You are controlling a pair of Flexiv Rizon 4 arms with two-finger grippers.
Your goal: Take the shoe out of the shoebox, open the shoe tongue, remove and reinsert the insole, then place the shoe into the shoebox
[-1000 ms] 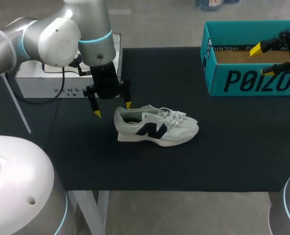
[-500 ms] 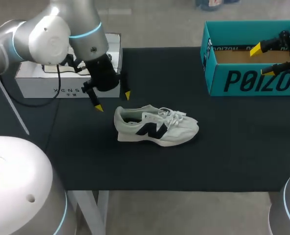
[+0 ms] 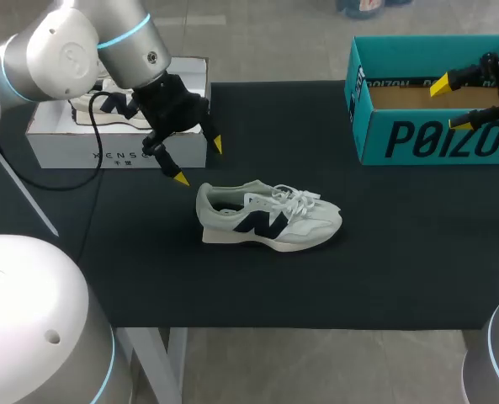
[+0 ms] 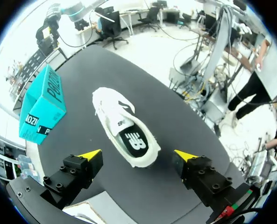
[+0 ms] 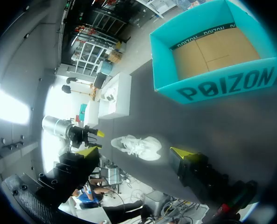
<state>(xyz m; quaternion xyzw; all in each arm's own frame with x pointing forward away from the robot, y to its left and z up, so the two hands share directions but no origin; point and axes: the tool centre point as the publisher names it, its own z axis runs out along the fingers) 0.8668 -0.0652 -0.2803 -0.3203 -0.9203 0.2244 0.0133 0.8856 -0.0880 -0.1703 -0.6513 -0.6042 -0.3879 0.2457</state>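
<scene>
Over the last second our left claw (image 3: 199, 162) has lifted up and back from the heel of the shoe (image 3: 268, 216), swinging toward the white box (image 3: 114, 147). The shoe and our right claw (image 3: 449, 105) have not shifted.

The shoe is out of the shoebox (image 3: 434, 101). It stands on its sole near the middle of the matte black surface (image 3: 384, 269), heel toward our left arm. It is a low, pale grey trainer with a soft-looking upper, a chunky dark mark on its side, a thick off-white sole and white laces bunched loosely over the tongue. In the left wrist view we look down into its opening, where a dark insole (image 4: 131, 141) with a white mark lies flat inside.

Our left claw hangs in the air near the heel, touching nothing, its two yellow-tipped fingers spread wide. Just beyond it the white box, a flat rectangular carton, sits at the surface's far left.

The shoebox is teal cardboard with an open top, a plain brown floor and large dark letters on its wall. It stands at the far right, well apart from the shoe. Our right claw hovers over its right end, fingers spread and holding nothing.
</scene>
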